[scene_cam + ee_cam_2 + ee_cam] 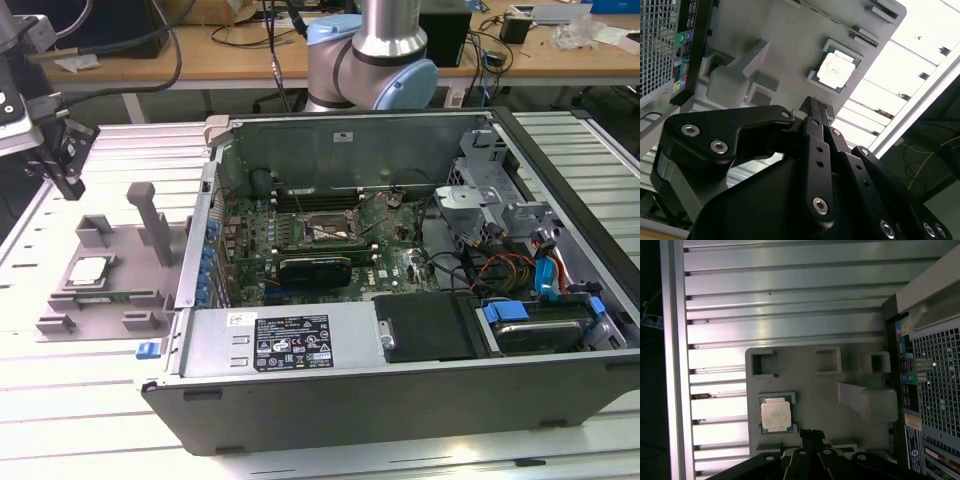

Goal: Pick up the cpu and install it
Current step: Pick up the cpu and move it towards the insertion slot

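The cpu (88, 270) is a small square chip with a pale silver top. It lies flat in a recess of the grey plastic fixture (130, 300) at the exterior view's left, beside the open computer case (400, 390). My black gripper (72, 188) hangs in the air above and behind the fixture, shut with nothing in it. In both wrist views the cpu (837, 69) (775, 415) lies a short way beyond the fingertips (812, 105) (810, 432), apart from them. Inside the case, the motherboard's socket (325, 230) sits at the middle.
The fixture has upright posts (152, 215) next to the cpu recess. The case's metal side wall (205, 250) rises just to the fixture's right in the exterior view. Both stand on a slatted aluminium table (60, 400). Cables and drive bays (520, 260) crowd the case's right side.
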Robot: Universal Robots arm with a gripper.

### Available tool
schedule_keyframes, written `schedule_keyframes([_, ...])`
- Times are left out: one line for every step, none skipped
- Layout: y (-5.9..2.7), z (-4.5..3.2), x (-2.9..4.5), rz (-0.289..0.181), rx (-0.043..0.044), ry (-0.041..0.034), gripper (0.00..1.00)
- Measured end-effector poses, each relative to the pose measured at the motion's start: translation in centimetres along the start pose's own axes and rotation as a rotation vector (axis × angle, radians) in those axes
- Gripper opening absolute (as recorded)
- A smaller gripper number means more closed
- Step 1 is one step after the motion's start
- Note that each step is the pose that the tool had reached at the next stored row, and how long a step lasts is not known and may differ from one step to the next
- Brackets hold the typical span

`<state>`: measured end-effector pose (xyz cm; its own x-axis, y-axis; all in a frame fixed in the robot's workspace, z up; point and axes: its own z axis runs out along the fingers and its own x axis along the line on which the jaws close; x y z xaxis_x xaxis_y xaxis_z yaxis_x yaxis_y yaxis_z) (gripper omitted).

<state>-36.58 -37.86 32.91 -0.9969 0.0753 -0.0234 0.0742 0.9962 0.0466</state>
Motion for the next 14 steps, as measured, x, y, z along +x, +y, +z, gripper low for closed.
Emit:
schedule_keyframes([-0.04,0.33,0.31,0.000,0.0001,0.0001,0.11])
schedule_keyframes([-0.10,0.85,0.82,0.000,-0.0001,-0.0002,0.11])
schedule_keyframes([-0.15,1.40,1.21,0.000,0.0000,-0.0001,0.11])
schedule_keyframes([-0.17,1.65,1.34,0.000,-0.0001,-0.0001,0.11])
schedule_keyframes([-0.19,1.83,1.43,0.000,-0.0001,-0.0001,0.11])
schedule_keyframes([-0.22,2.17,1.60,0.000,-0.0001,-0.0001,0.11])
schedule_keyframes([-0.25,2.56,1.78,0.000,-0.0001,-0.0001,0.11])
schedule_keyframes([-0.27,2.86,1.91,0.000,0.0000,0.0000,0.11])
schedule_keyframes([-0.30,3.21,2.05,0.000,0.0000,0.0000,0.11])
schedule_keyframes([-0.33,3.61,2.20,0.000,0.0000,-0.0001,0.11])
schedule_keyframes([-0.36,3.97,2.33,0.000,-0.0001,-0.0001,0.11])
schedule_keyframes([-0.38,4.38,2.47,0.000,-0.0001,-0.0001,0.11])
schedule_keyframes([-0.41,4.79,2.62,0.000,-0.0001,-0.0001,0.11])
schedule_keyframes([-0.44,5.10,2.72,0.000,-0.0001,-0.0001,0.11])
